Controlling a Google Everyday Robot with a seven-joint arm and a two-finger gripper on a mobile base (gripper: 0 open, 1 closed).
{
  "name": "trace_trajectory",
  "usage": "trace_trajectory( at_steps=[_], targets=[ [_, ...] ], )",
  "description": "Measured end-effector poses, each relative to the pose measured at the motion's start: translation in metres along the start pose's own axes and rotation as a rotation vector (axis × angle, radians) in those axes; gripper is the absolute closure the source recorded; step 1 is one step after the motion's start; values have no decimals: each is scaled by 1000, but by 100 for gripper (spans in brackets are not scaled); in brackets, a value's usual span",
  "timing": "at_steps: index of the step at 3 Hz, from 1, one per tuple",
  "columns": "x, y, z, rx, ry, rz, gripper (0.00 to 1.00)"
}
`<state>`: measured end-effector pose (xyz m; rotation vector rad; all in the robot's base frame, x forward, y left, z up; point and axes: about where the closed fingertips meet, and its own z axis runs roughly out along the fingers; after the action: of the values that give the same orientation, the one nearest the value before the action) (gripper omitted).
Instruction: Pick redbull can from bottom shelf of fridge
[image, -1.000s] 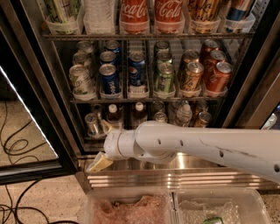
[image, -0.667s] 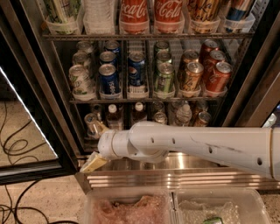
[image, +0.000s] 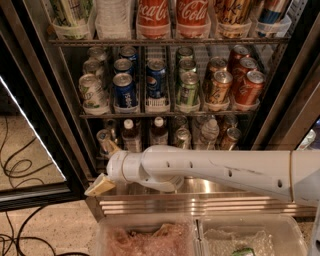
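The redbull can stands upright at the left end of the bottom shelf of the fridge. A white-capped brown bottle stands just to its right. The white arm reaches in from the right, across the front of that shelf, and hides much of what stands there.

The hand is at the arm's left tip, low and in front of the can. It looks spread, with nothing between its tan pads. One pad sits just beside the lower right of the can, and the other hangs lower, near the ribbed steel base and the left door frame. The can is not gripped.

I judge the hand to be badly lined up for a clean pinch. It sits below the can and points left rather than into the shelf.

- The can is slim and light, so if the upper pad rises or swings it could tip the can or push it back down its lane.
- The lower pad could catch on the base lip or the frame as the hand lifts.
- The brown bottle leaves little room on the right, so a wide approach may nudge it.
- The arm covers the shelf, so the other small silver cans further right could be mistaken for the target.
- If the hand closes off-centre on the smooth round wall, the can could squirt out.
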<state>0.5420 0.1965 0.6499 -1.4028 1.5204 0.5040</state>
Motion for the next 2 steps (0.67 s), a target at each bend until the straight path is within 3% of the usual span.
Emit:
trace_trajectory(
  at_steps=[2],
  targets=[
    [4, -5, 0, 8, 2, 7, 0]
  ],
)
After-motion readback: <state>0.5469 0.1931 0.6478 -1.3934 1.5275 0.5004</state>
